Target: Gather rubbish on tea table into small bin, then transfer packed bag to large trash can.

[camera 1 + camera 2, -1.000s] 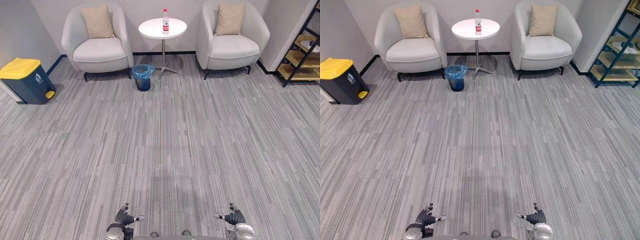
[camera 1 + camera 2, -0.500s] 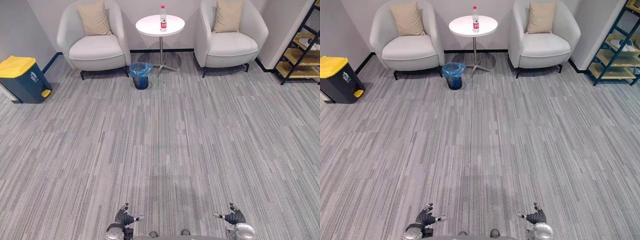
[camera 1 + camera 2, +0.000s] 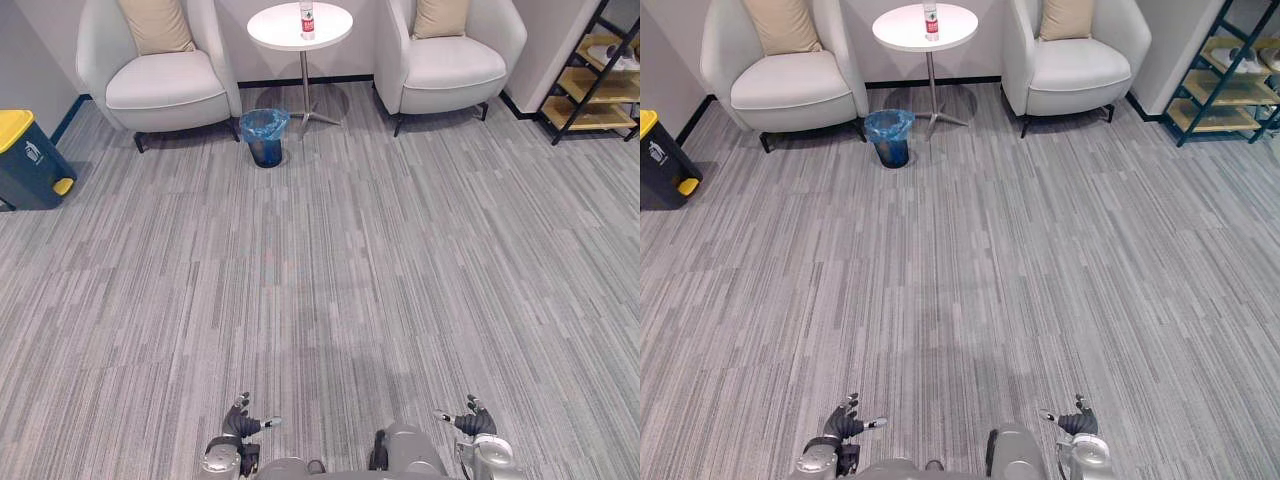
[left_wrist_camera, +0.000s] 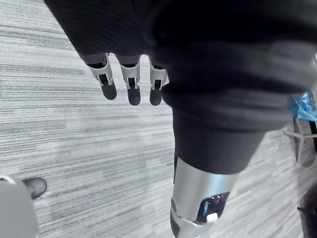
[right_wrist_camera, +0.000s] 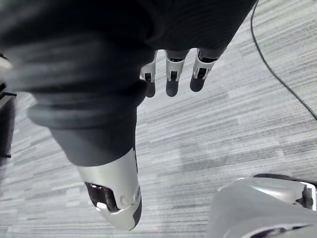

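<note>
1. Grey striped carpet (image 3: 330, 260) stretches from me to the far wall.
2. At 12 o'clock stands the round white tea table (image 3: 285, 28), and a plastic bottle (image 3: 307, 17) with a red label stands upright on its top.
3. Just short of the table, towards 11 o'clock, the small bin (image 3: 265, 140) sits on the carpet, lined with a blue bag.
4. At 10 o'clock, well apart from the table, is the large trash can (image 3: 25, 165), dark blue with a yellow lid.
5. A white armchair flanks the table on each side: the left armchair (image 3: 160, 85) and the right armchair (image 3: 450, 65), each with a beige cushion against its back.
6. At 2 o'clock a dark-framed shelf unit (image 3: 595, 85) with wooden boards stands by the wall.
7. My left hand (image 3: 240, 424) hangs low at 7 o'clock, its fingers (image 4: 130, 89) straight and loose, holding nothing.
8. My right hand (image 3: 470, 421) hangs at 5 o'clock, its fingers (image 5: 171, 83) likewise loose and holding nothing.
</note>
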You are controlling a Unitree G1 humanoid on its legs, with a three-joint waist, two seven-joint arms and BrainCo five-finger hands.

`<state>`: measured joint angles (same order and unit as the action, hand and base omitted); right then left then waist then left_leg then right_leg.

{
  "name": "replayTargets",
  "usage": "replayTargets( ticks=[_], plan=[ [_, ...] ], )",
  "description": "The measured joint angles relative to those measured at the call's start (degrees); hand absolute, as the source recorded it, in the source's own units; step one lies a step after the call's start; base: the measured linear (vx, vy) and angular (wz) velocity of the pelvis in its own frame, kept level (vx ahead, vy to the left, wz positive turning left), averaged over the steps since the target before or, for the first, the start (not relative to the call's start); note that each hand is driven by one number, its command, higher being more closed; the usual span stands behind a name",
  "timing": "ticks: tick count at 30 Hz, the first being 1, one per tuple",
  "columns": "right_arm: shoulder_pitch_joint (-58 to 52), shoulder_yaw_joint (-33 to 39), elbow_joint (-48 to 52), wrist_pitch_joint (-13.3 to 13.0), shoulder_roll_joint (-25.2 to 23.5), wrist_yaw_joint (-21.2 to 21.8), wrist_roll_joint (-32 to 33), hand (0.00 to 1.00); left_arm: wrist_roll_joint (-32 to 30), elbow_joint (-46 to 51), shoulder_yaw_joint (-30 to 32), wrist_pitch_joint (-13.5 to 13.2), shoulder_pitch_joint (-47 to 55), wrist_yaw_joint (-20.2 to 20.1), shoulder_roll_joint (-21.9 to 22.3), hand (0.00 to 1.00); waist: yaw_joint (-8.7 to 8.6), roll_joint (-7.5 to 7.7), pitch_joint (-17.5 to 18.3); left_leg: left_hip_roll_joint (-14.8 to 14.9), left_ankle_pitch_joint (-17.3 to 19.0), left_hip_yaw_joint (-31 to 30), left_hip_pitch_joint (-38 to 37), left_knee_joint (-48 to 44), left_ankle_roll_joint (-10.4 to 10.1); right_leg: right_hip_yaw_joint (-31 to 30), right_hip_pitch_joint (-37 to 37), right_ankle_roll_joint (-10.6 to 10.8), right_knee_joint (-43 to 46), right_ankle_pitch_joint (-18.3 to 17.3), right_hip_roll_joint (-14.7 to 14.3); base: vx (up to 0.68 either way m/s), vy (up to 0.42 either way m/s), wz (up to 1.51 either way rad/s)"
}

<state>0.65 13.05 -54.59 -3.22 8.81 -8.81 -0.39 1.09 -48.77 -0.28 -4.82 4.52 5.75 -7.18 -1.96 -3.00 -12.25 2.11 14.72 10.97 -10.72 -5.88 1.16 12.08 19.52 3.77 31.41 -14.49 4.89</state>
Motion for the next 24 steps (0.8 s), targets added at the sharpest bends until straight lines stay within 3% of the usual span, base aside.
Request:
replayTargets(
  ticks=[1, 2, 3, 5, 7, 8, 9, 11, 12, 14, 15, 17, 18, 19, 20, 21, 22, 23, 24],
  plan=[
    [0.07, -0.03, 0.22, 0.00, 0.06, -0.01, 0.05, 0.00, 0.52, 0.02, -0.03, -0.05, 0.03, 0.09, -0.16, 0.00, -0.11, 0.32, 0.16, -0.07, 0.03, -0.05, -0.18, 0.05, -0.77, -0.09, -0.23, -0.42, -4.06, 2.53, -0.25, 0.32, -0.142, 0.22],
    [-0.29, 0.01, 0.94, -0.05, 0.44, -0.07, 0.06, 0.00, 0.60, -0.19, 0.05, -0.07, 0.04, 0.24, -0.41, 0.00, -0.25, 1.08, 0.15, -0.02, 1.21, -0.59, -1.36, 0.17, -2.97, -0.44, -0.19, -4.62, -6.94, 9.68, 0.15, 0.45, -0.222, 0.10],
    [-0.20, 0.21, 1.33, 0.00, 1.24, -0.28, 0.06, 0.00, 0.60, -0.25, 0.27, -0.10, -0.32, 0.50, 0.44, 0.00, -0.25, -0.17, 0.41, 2.16, 1.45, -0.80, -1.93, -0.33, -4.18, 0.58, -0.35, -6.03, -5.98, 8.17, -1.36, 0.39, -0.201, 0.05],
    [0.44, 0.21, 2.28, -0.25, 1.18, -0.30, 0.05, 0.00, 0.61, -0.34, 0.68, -0.06, -0.79, 0.57, 0.55, 0.00, -0.19, -0.25, 0.44, 3.56, 0.88, -0.84, -0.17, -3.76, -5.20, 0.80, -0.75, -6.91, -6.64, 6.96, -2.62, 0.36, -0.252, -0.07],
    [0.61, 0.23, 1.88, -0.33, 1.12, -0.32, 0.10, 0.00, 0.59, -0.21, 0.73, -0.11, -1.31, 0.55, 1.09, 0.00, -0.42, -0.56, 0.43, 5.70, 0.20, -1.66, 5.07, -16.45, -6.48, 1.84, -4.48, -7.63, -10.68, 6.59, -3.96, 0.43, -0.296, 0.16],
    [-0.14, -0.26, 1.96, -0.32, 0.97, -0.41, 0.32, 0.00, 0.59, -0.19, 0.76, -0.09, -1.08, 0.51, 1.67, 0.00, -0.35, -0.60, 0.29, 8.42, -1.98, -2.46, 9.52, -28.93, -8.17, 2.32, -9.39, -8.23, -14.63, 6.70, -5.20, 0.39, -0.186, 0.19],
    [-1.26, -0.96, 2.09, -0.38, 0.63, -0.72, 0.62, 0.00, 0.58, -0.07, 0.85, -0.08, -0.38, 0.45, 2.09, 0.00, -0.02, -0.51, 0.17, 11.19, -2.09, -1.98, 12.69, -40.70, -8.07, 2.49, -14.81, -8.71, -18.39, 6.90, -6.62, 0.38, -0.171, 0.09],
    [-2.13, -1.29, 2.50, -0.55, 0.29, -1.10, 1.28, 0.00, 0.58, 0.32, 0.90, 0.00, 0.73, 0.36, 2.42, 0.00, 1.03, -0.43, 0.01, 15.11, -1.14, 0.89, 16.96, -51.83, -6.45, 1.45, -20.83, -9.36, -22.20, 6.64, -7.80, 0.34, -0.114, -0.25],
    [-2.03, -1.28, 3.39, -0.62, 0.30, -1.18, 1.88, 0.00, 0.58, 0.85, 0.91, 0.04, 1.03, 0.37, 2.61, 0.00, 1.60, 0.10, -0.28, 15.40, -0.61, 1.62, 20.41, -53.91, -5.62, 0.19, -22.95, -9.46, -23.94, 6.45, -7.91, 0.32, -0.057, -0.41],
    [-1.08, -1.04, 3.31, -0.62, 0.40, -1.20, 2.16, 0.00, 0.56, 1.45, 1.15, 0.06, 0.95, 0.41, 2.59, 0.00, 2.97, -0.73, -0.44, 14.21, -0.12, 2.17, 25.60, -51.02, -5.53, -2.08, -24.84, -9.25, -25.58, 6.48, -7.21, 0.28, 0.040, -0.52],
    [-0.92, -0.93, 2.95, -0.57, 0.37, -1.21, 2.20, 0.00, 0.56, 1.45, 1.44, 0.09, 0.85, 0.43, 2.60, 0.00, 3.13, -0.43, -1.01, 13.40, 0.10, 2.73, 26.66, -48.32, -5.20, -2.75, -25.31, -9.19, -25.68, 6.50, -6.70, 0.37, 0.145, -0.65],
    [0.14, -0.04, 2.53, -0.52, 0.04, -1.26, 2.33, 0.00, 0.68, 1.50, 2.72, 0.06, 0.52, 0.55, 2.82, 0.00, 4.04, 0.60, -1.93, 8.41, -0.31, 4.06, 29.49, -32.59, -5.20, -4.44, -27.71, -7.93, -26.78, 5.77, -3.35, 0.31, 0.155, -0.46],
    [0.12, 0.30, 2.40, -0.51, 0.10, -1.26, 2.33, 0.00, 0.68, 1.51, 2.71, 0.02, 0.49, 0.56, 2.96, 0.00, 4.35, 0.68, -2.01, 6.67, -1.04, 3.80, 29.50, -26.91, -6.26, -4.87, -28.26, -6.95, -26.86, 5.18, -2.37, 0.37, 0.210, -0.33],
    [0.02, 0.46, 1.86, -0.51, 0.72, -1.26, 2.33, 0.00, 0.68, 1.56, 2.71, -0.07, 0.73, 0.58, 3.50, 0.00, 4.39, -0.73, -1.36, 4.14, -7.06, 2.71, 28.69, -11.23, -7.24, -5.36, -29.50, -4.98, -28.01, 3.93, -1.98, 0.38, 0.227, -0.36],
    [0.02, 0.33, 1.55, -0.46, 1.23, -1.26, 2.33, 0.00, 0.68, 1.48, 2.71, -0.15, 1.15, 0.62, 3.92, 0.00, 4.55, -2.46, -1.03, 4.43, -11.99, 1.10, 28.49, -5.58, -6.53, -6.15, -30.53, -3.65, -28.65, 2.81, -2.93, 0.49, 0.312, -0.38],
    [0.15, 0.09, 1.31, -0.31, 1.06, -1.28, 2.34, 0.00, 0.66, 0.93, 2.76, -0.08, 1.12, 0.67, 3.91, 0.00, 4.79, -2.49, -1.08, 4.33, -16.34, 0.29, 28.13, -5.71, -4.26, -6.69, -31.26, -2.86, -28.64, 1.97, -3.09, 0.40, 0.275, -0.32],
    [0.21, -0.87, 1.45, -0.31, 0.16, -1.23, 2.32, 0.00, 0.66, 0.92, 2.81, -0.01, 1.04, 0.70, 3.48, 0.00, 5.04, -1.01, -0.85, 2.21, -17.44, -0.02, 28.11, -7.16, -1.74, -7.42, -32.08, -1.53, -28.55, 0.67, -1.00, 0.49, 0.296, -0.07],
    [0.10, -1.94, 1.43, -0.34, -0.31, -1.21, 2.28, 0.00, 0.66, 1.09, 3.14, -0.14, 0.50, 0.68, 3.14, 0.00, 5.02, 1.29, -0.79, 0.13, -15.26, 0.16, 29.07, -9.41, 0.47, -7.38, -32.34, -1.16, -28.25, -0.26, 1.11, 0.40, 0.217, 0.11],
    [0.09, -2.11, 1.40, -0.33, -0.45, -1.21, 2.26, 0.00, 0.65, 1.07, 3.12, -0.13, 0.08, 0.65, 3.10, 0.00, 5.10, 2.03, -0.78, -0.54, -13.92, 0.19, 29.70, -10.74, 0.77, -7.41, -32.33, -1.12, -27.78, -0.36, 1.72, 0.44, 0.193, 0.26]
  ],
)
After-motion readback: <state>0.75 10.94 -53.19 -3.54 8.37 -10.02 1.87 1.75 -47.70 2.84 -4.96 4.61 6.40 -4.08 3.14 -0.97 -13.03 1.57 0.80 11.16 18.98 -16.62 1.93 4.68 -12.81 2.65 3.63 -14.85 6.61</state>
